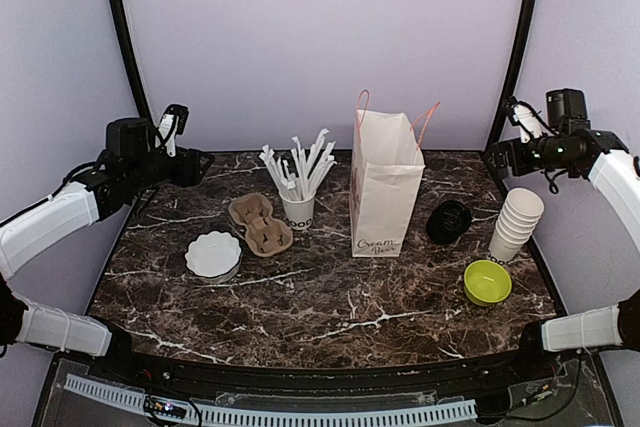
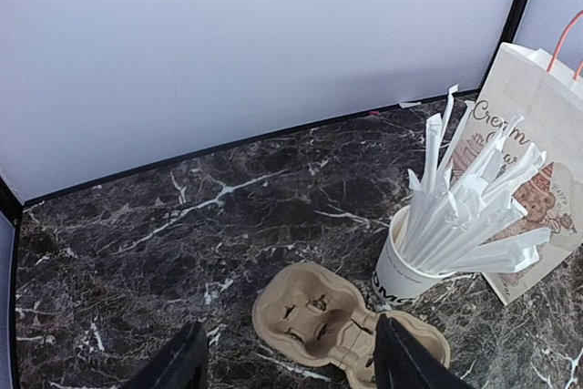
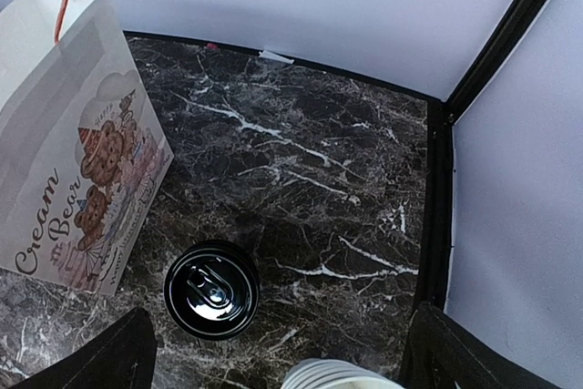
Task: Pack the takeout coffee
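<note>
Takeout coffee has yet to show: we find no lidded cup in any view, and whether the bag hides one we cannot tell. On the marble bench [image 1: 330, 307] the paper bag [image 1: 385, 187] stands upright. The left claw [image 2: 290, 362] and right claw [image 3: 287, 353] hang released and empty near the back corners. The lidless cups [image 1: 515, 222], the vacant pulp carrier [image 1: 260, 224] and the black lids [image 1: 449, 221] sit unassembled. We judge packing not begun.

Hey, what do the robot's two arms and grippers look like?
The left arm and right arm have white shells, black joints and thin black cables. The left gripper and right gripper are black, each with two flat dark fingers.
</note>
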Robot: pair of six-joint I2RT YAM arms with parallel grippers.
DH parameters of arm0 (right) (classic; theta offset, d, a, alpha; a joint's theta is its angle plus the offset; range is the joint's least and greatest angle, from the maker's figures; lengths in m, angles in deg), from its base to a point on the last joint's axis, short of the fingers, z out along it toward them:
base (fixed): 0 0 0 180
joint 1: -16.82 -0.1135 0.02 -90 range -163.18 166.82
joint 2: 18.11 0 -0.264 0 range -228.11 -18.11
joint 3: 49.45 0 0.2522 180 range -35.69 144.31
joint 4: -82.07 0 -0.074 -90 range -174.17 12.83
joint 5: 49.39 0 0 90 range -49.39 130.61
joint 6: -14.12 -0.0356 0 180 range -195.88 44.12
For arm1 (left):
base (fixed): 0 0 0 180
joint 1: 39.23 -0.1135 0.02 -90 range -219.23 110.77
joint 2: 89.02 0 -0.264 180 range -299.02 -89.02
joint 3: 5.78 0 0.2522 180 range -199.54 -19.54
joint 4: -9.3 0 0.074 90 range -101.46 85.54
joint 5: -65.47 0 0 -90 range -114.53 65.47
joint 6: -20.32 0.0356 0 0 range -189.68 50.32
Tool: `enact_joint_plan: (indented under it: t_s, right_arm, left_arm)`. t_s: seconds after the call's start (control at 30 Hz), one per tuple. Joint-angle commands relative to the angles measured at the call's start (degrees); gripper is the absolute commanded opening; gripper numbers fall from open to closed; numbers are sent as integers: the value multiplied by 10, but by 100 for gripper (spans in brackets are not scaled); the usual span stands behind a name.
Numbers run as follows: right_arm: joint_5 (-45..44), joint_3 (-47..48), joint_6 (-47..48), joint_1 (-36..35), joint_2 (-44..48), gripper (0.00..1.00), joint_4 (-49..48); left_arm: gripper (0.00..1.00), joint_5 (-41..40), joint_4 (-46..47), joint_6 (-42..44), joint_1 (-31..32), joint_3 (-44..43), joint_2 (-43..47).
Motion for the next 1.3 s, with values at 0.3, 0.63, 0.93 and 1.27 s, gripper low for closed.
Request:
enact_joint_plan:
  t_s: [0.3, 0.63, 0.93, 1.27]
  right_arm:
    - [13, 12, 173, 7, 7, 87, 145]
    - [8, 119, 268, 27, -110, 59, 340]
    - [-40, 109, 236, 27, -119, 64, 333]
    - [-48, 103, 221, 29, -126, 22, 327]
  left_arm:
    - [64, 81, 67, -11, -5, 13, 5]
    - [64, 89, 70, -3, -5, 15, 23]
    - [64, 98, 71, -5, -6, 14, 27]
    - [64, 98, 72, -6, -5, 16, 31]
